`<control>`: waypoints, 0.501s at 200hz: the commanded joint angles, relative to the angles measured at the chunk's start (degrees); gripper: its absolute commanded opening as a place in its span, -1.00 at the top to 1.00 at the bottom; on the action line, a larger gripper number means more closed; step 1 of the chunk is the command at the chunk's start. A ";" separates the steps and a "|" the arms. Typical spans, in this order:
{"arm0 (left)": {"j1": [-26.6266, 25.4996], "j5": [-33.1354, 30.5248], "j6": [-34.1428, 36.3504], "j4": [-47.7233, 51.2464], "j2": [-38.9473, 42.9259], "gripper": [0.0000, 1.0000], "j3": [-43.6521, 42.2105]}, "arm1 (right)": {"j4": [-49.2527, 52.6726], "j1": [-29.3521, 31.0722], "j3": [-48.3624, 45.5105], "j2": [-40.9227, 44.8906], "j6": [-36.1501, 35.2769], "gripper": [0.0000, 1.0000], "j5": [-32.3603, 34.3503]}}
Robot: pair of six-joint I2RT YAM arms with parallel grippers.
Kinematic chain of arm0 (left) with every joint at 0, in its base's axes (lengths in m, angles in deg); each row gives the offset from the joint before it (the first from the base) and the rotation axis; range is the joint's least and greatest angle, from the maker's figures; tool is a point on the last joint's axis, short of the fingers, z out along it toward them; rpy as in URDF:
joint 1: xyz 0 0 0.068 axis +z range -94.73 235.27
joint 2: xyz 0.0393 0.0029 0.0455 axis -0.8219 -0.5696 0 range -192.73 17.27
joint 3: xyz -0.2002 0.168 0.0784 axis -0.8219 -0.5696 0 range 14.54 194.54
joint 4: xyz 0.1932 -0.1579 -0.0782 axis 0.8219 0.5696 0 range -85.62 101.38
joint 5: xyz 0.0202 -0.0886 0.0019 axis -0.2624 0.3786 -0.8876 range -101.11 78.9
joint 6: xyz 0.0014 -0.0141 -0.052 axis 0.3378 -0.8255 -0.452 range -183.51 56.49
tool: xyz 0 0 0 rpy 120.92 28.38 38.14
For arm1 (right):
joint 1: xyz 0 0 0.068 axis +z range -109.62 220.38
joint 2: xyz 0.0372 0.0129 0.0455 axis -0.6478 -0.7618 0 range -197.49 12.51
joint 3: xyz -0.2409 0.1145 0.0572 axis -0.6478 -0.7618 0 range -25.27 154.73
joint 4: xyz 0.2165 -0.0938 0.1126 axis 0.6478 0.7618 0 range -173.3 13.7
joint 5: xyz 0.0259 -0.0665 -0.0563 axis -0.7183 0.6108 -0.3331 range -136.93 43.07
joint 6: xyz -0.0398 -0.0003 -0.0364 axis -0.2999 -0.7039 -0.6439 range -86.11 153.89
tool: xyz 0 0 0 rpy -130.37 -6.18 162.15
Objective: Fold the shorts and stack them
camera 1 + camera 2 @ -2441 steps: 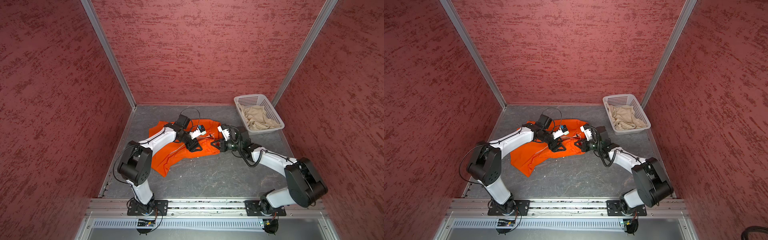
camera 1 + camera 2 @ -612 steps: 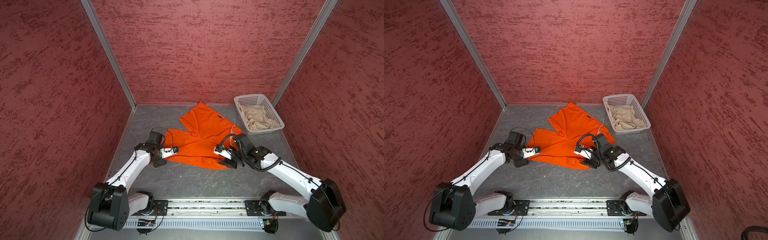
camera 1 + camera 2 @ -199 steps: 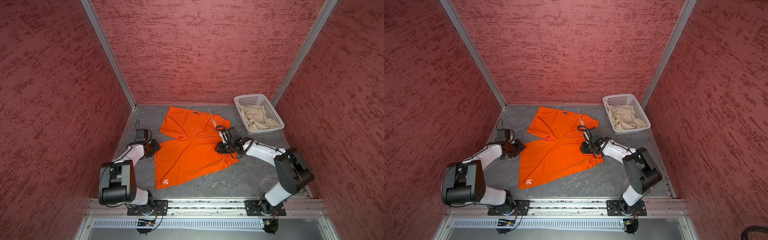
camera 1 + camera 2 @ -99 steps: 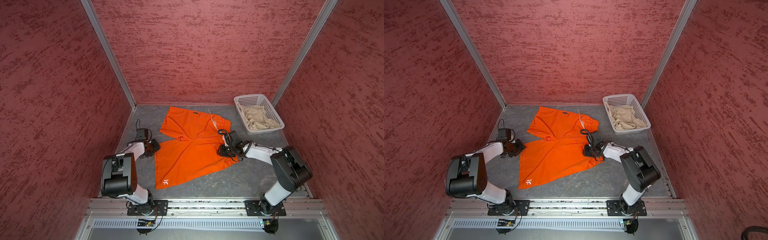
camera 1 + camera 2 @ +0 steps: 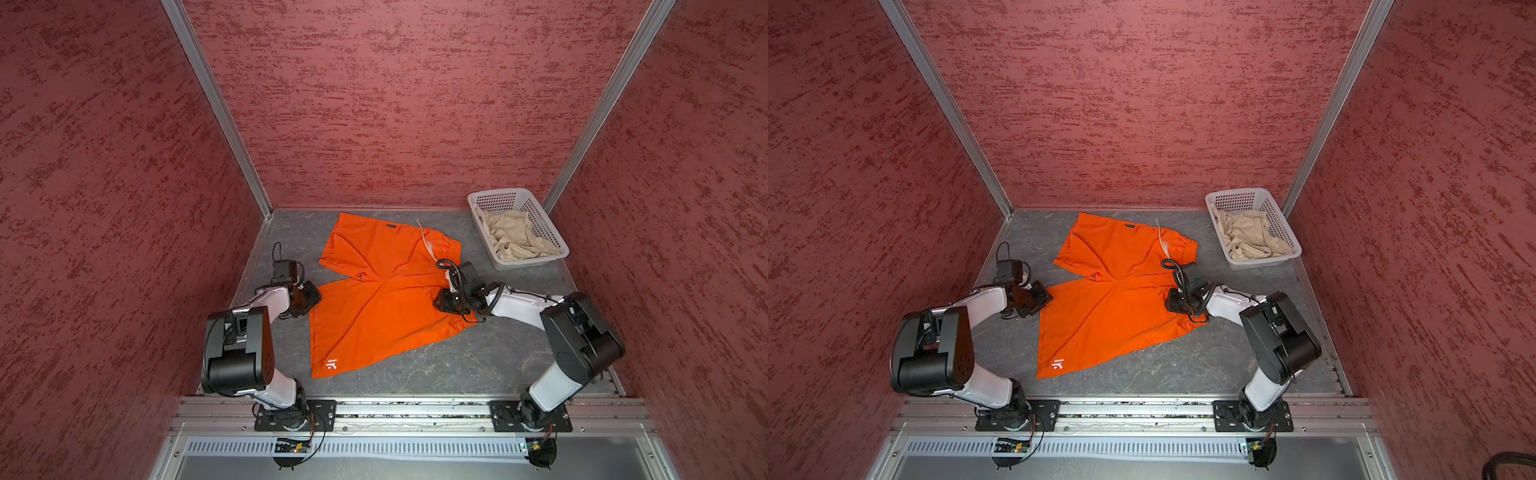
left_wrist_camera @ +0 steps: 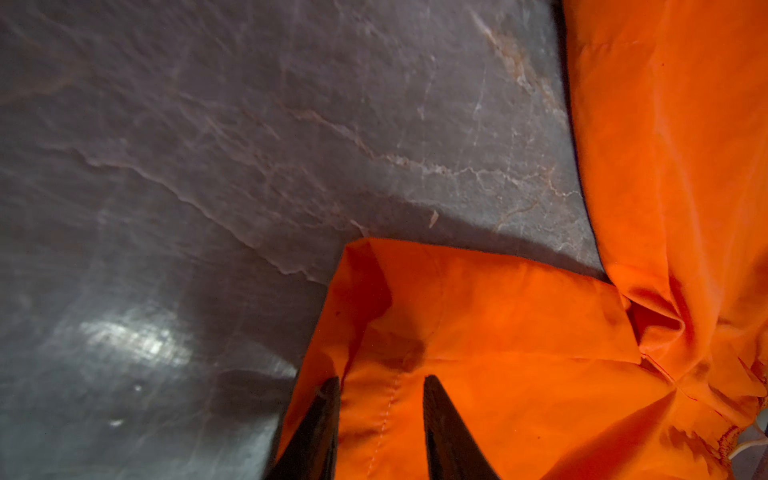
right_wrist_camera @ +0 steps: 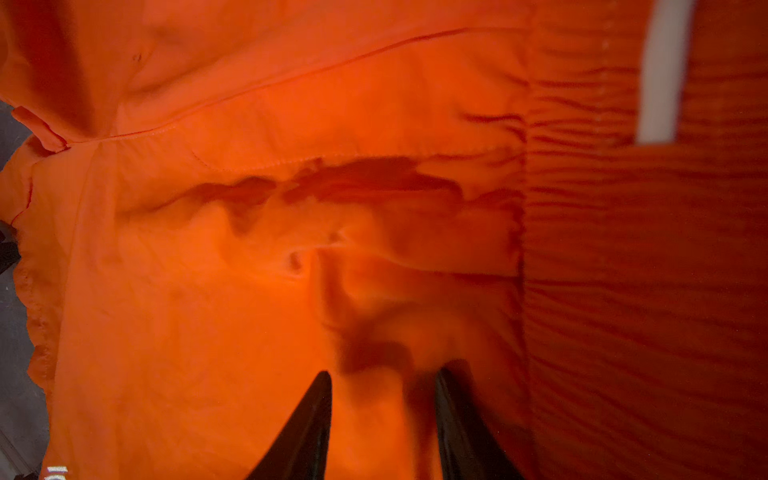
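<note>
The orange shorts (image 5: 374,316) lie opened flat on the tabletop (image 5: 478,361), both legs spread and no fold made. The beige shorts (image 5: 515,239) sit crumpled in the white basket (image 5: 530,262), beyond the right claw (image 5: 441,301) and well apart from it. I judge the task to be early: one pair is laid out, while both folds and the stack are left.

The left claw (image 5: 311,294) sits low at the hem corner of one leg, part-spread, with the cloth edge between its fingers (image 6: 328,399). The right claw rests on the waist side, also part-spread, pinching nothing that I can make out.

The other leg reaches away from both claws, close to the back wall. Bare tabletop lies on the arm-base side of each claw, and more between the right claw and the basket. That looks like enough room to fold.
</note>
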 commanded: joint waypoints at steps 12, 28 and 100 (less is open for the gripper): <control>0.45 0.60 0.61 0.54 0.53 0.27 -1.53 | -0.23 -0.26 -1.59 0.33 1.74 0.15 0.55; 0.45 1.06 0.48 0.12 1.22 0.39 -2.02 | -0.63 -0.26 -2.09 0.69 2.13 0.17 0.56; 0.45 4.88 -0.07 -4.74 2.17 1.00 1.12 | -1.12 -0.81 -6.04 2.46 4.86 0.23 2.21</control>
